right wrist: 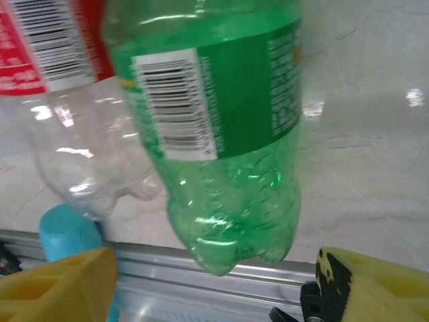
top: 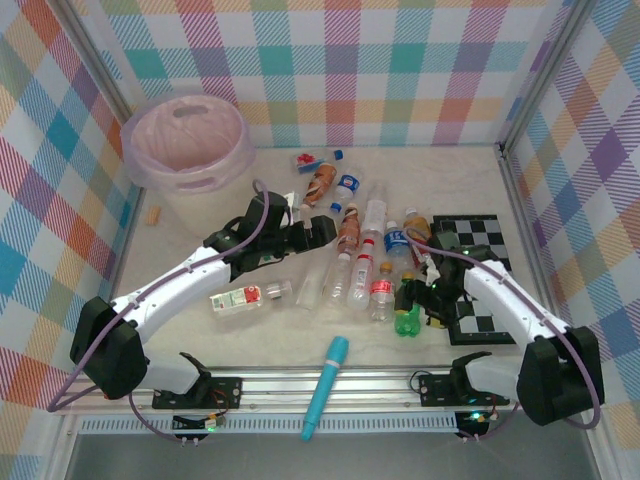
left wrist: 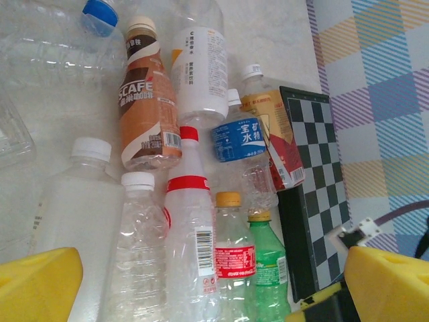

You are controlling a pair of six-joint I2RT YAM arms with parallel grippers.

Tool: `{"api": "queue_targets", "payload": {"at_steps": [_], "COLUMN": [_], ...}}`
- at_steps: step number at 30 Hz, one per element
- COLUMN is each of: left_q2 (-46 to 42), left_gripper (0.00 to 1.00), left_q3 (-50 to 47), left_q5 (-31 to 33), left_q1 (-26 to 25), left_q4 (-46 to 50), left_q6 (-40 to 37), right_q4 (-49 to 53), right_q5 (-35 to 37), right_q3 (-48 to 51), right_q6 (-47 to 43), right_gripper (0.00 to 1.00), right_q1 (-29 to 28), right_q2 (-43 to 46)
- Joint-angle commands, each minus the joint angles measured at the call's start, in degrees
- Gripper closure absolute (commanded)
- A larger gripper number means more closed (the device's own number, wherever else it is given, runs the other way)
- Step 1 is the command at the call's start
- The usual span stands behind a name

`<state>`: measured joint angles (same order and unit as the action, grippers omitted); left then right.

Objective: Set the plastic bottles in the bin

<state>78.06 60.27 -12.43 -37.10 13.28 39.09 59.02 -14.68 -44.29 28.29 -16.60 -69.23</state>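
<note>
The bin (top: 185, 140) stood at the far left, well apart from the plastic bottles (top: 360, 260) heaped on the tabletop (top: 200, 330). The left fingers (left wrist: 40, 282) hung wide apart over that heap, holding nothing. Further right, the right fingers (right wrist: 375, 282) stood apart either side of the green bottle (right wrist: 221, 134), near its rounded base and not visibly touching it; closing there, they would likely grip it
</note>
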Motion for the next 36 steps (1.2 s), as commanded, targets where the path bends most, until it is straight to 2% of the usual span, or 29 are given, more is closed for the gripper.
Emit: {"api": "queue_targets", "payload": {"at_steps": [1,5,12,16,20,25,28,32,36], "left_q2": [-0.68,-0.93,-0.53,0.17,0.89,1.87,2.68,4.28,5.64], "left_gripper": [0.00,0.00,0.00,0.00,0.00,0.00,0.00,0.00,0.00], "left_q3": [1.40,1.50,2.06,1.62,1.08,1.35,0.62,-1.10,-0.33], "left_q5": [-0.71,-0.39,0.01,-1.01,-2.54,-5.27,-9.58,-17.75,-20.44], "left_q1": [-0.84,-0.87,-0.85,-0.79,-0.85,-0.84,-1.01,-1.89,-3.37], "left_q4": [-1.44,-0.64,-0.04,-1.67,-3.94,-6.80,-12.49,-25.45,-29.17], "left_q6": [1.25,0.04,-0.96,-0.02,1.34,2.76,5.16,10.36,13.05], "right_q4": [-1.33,-6.03,-10.29,-9.68,-6.30,-1.98,-3.54,-12.61,-20.99], "right_q5": [3.59,-0.20,1.67,3.07,4.28,2.97,-4.41,-23.32,-30.68], "right_q3": [0.11,2.89,6.42,6.05,3.63,-2.76,-7.97,-11.39,-13.18], "right_q6": [2.73,4.01,4.93,4.01,3.95,0.97,-5.10,-12.28,-13.55], "right_gripper": [0.22,0.23,0.24,0.37,0.50,0.51,0.51,0.50,0.50], "right_q1": [-0.36,-0.32,-0.33,-0.36,-0.32,-0.32,-0.36,-0.42,-0.73], "right_q2": [-2.22,-4.50,-6.81,-7.36,-2.49,3.00,4.61,3.56,2.04]}}
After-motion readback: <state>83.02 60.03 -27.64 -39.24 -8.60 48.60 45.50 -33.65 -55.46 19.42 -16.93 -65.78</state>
